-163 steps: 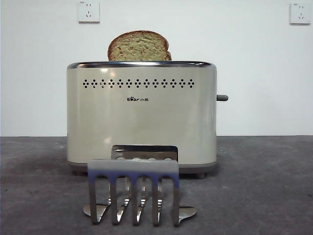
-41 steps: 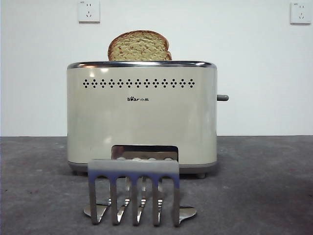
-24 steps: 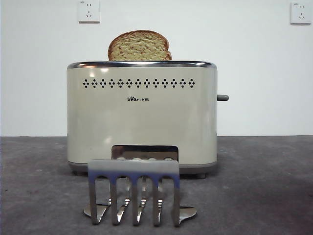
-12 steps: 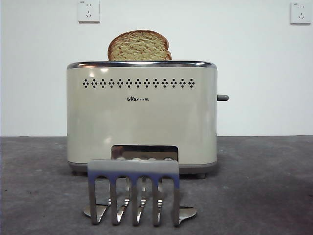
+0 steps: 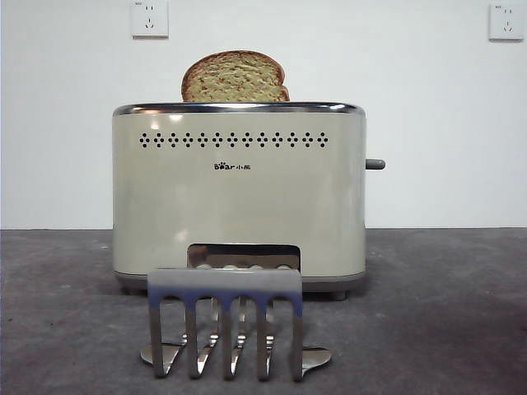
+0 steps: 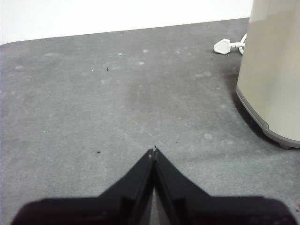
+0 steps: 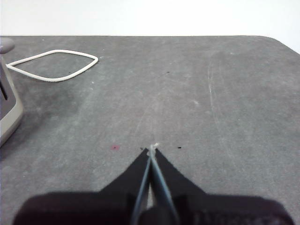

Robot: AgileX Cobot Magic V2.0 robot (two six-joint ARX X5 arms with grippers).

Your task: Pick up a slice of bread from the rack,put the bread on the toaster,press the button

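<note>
The cream toaster (image 5: pixel 239 193) stands mid-table in the front view. The slice of bread (image 5: pixel 235 77) stands upright in its top slot, its domed top sticking out. The dark grey button (image 5: pixel 375 164) sticks out from the toaster's right end. The steel rack (image 5: pixel 225 318) stands in front of the toaster with no bread in it. No arm shows in the front view. My left gripper (image 6: pixel 153 152) is shut and empty, low over bare table beside the toaster's end (image 6: pixel 274 70). My right gripper (image 7: pixel 152 149) is shut and empty over bare table, the toaster's end (image 7: pixel 7 110) and button (image 7: pixel 5 44) off to one side.
The grey table (image 5: pixel 445 313) runs to a white wall with two sockets (image 5: pixel 149 18). A white plug (image 6: pixel 226 46) lies behind the toaster in the left wrist view. A white cord loop (image 7: pixel 54 65) lies on the table in the right wrist view.
</note>
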